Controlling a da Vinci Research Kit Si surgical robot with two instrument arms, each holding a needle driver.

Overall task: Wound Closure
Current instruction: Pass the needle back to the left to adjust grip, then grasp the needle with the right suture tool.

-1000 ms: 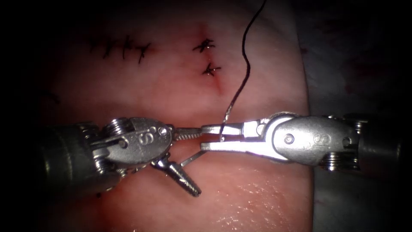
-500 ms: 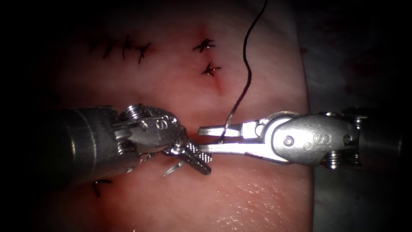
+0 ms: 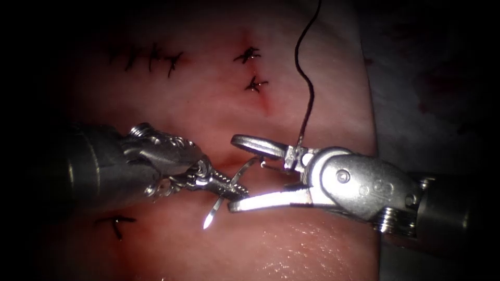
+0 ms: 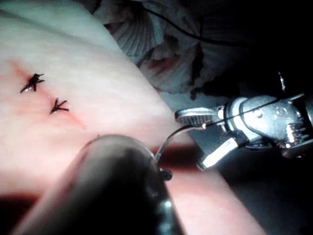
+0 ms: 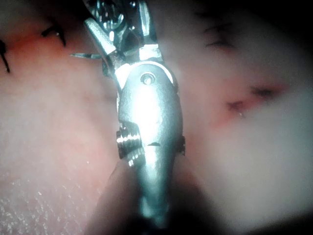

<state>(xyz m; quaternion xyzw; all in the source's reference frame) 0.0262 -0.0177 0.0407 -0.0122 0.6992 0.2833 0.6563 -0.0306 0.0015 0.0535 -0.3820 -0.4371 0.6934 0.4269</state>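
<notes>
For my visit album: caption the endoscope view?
Left tool grips curved steel needle mid-curve above pink tissue; right tool open, dark thread trailing.

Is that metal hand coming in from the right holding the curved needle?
No: the right hand gapes open around the needle, which the left hand grips near its middle.

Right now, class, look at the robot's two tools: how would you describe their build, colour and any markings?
Both are polished silver metal. The right tool has long flat jaws with ridged inner faces, a rounded wrist housing with a round pivot pin and faint stamped marks, and stacked discs at its base. The left tool has shorter ridged jaws. Both sit on dark shafts.
</notes>
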